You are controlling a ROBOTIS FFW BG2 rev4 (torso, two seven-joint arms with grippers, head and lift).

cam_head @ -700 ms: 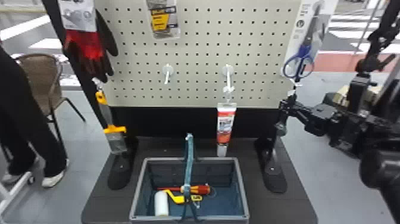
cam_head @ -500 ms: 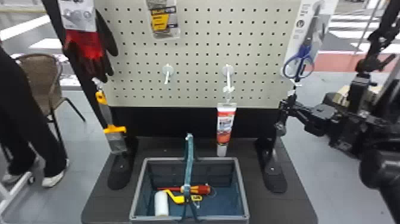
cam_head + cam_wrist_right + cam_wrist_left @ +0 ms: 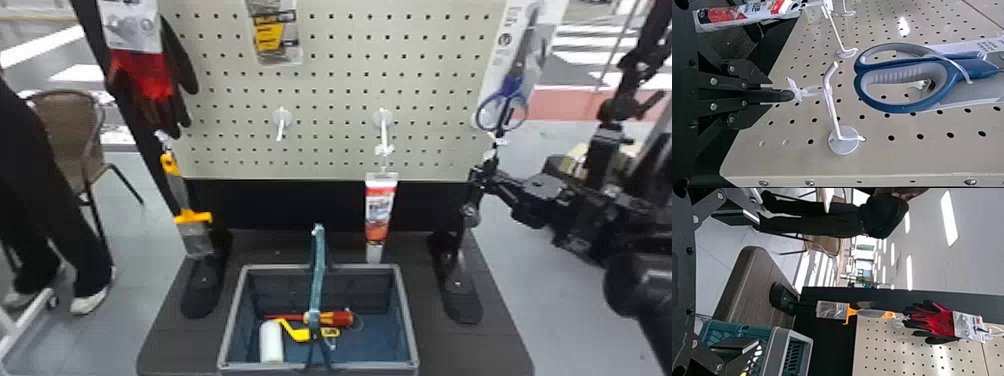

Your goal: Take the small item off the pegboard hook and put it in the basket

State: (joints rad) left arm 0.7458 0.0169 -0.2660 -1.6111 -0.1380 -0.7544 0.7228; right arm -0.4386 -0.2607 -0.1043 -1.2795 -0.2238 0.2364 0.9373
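Nothing is clamped between the black, flat-fingered right gripper's (image 3: 482, 173) fingers. Their closed end is smooth and rounded, and a thin white plastic tie (image 3: 798, 94) sits there, with short loose tails sticking out. The tie's loop reaches to the bent white metal hook (image 3: 833, 109), which is set near the lower right corner of the beige perforated pegboard (image 3: 895, 160).

The black left gripper (image 3: 758, 281) has its fingers spread wide. Along the dark platform's (image 3: 500, 350) front edge stands the grey-rimmed, teal-handled basket (image 3: 231, 322); a white-sleeved, yellow-handled roller (image 3: 271, 342) lies towards its front left corner.
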